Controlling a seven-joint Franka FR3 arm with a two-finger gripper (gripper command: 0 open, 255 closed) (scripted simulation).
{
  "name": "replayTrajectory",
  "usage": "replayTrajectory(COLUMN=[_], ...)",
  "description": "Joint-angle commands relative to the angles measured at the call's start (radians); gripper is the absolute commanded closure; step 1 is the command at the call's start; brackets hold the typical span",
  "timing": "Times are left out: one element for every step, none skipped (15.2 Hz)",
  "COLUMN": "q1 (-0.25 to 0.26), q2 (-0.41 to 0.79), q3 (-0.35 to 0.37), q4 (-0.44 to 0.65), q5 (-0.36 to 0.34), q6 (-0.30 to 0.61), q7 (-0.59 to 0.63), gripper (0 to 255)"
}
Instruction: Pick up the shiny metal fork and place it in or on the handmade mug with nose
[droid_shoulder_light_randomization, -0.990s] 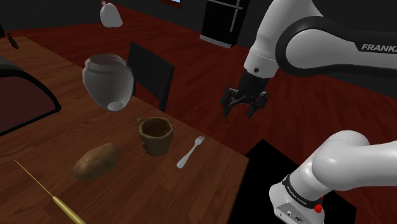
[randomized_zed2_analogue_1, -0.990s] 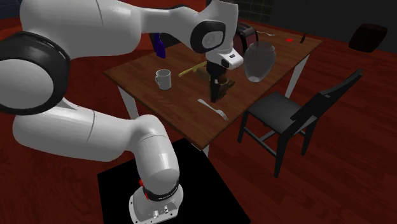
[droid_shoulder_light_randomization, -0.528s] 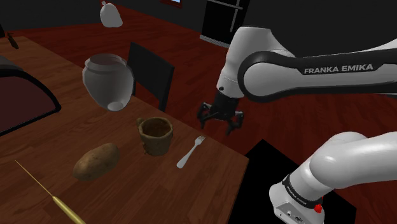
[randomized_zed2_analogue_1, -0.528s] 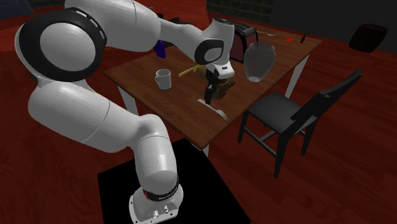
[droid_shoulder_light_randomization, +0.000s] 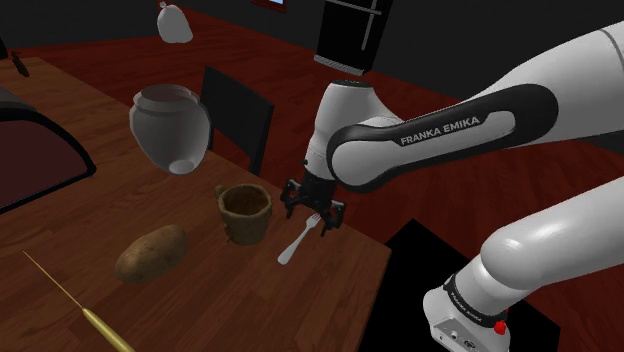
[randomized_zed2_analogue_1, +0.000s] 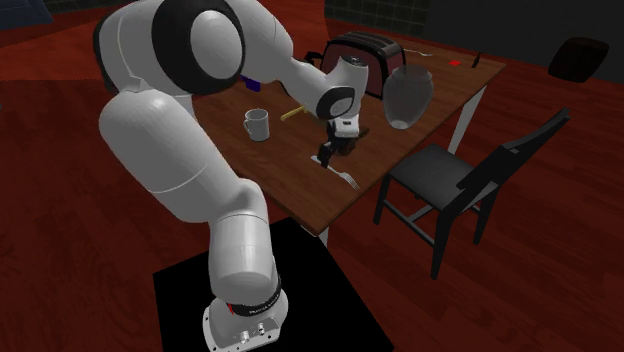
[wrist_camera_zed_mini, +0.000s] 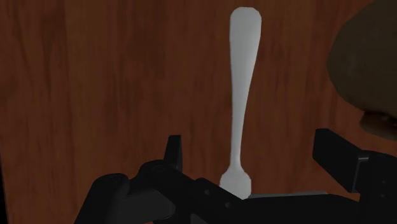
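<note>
The pale metal fork lies flat on the wooden table near its corner. In the wrist view its handle runs straight away from the hand, and the tine end sits between the fingers. My black gripper hangs just over the tine end, open, with its fingers on either side and not touching the fork. The rough brown mug stands upright a short way off, toward the shoulder view's left of the gripper, and its rim shows beside one finger. From across the table, the gripper covers only a small part of the fork.
A potato, a grey jar and a thin yellow stick are on the table. A white mug and a toaster stand farther along. A black chair is at the table's side.
The arm has swung in over the table and come down, so the open gripper now sits right over the fork's tine end. The fork and mug have not moved.
</note>
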Motion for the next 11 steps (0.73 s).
replayTrajectory(q1=[-0.012, -0.015, -0.018, -0.022, -0.026, -0.033, -0.033, -0.032, -0.033, -0.033, -0.033], q2=[0.035, 0.049, 0.064, 0.080, 0.095, 0.122, 0.122, 0.122, 0.122, 0.122, 0.122], q3=[0.023, 0.031, 0.039, 0.047, 0.055, 0.068, 0.068, 0.067, 0.067, 0.067, 0.067], q4=[-0.003, -0.008, -0.013, -0.018, -0.022, -0.028, -0.028, -0.028, -0.028, -0.028, -0.028], q5=[-0.010, -0.016, -0.022, -0.029, -0.037, -0.052, -0.052, -0.052, -0.052, -0.052, -0.053], q6=[0.039, 0.058, 0.076, 0.095, 0.113, 0.143, 0.143, 0.143, 0.143, 0.143, 0.143], q7=[0.029, 0.034, 0.040, 0.046, 0.052, 0.064, 0.065, 0.065, 0.065, 0.065, 0.065], gripper=[0, 0, 0, 0, 0, 0, 0, 0, 0, 0, 0])
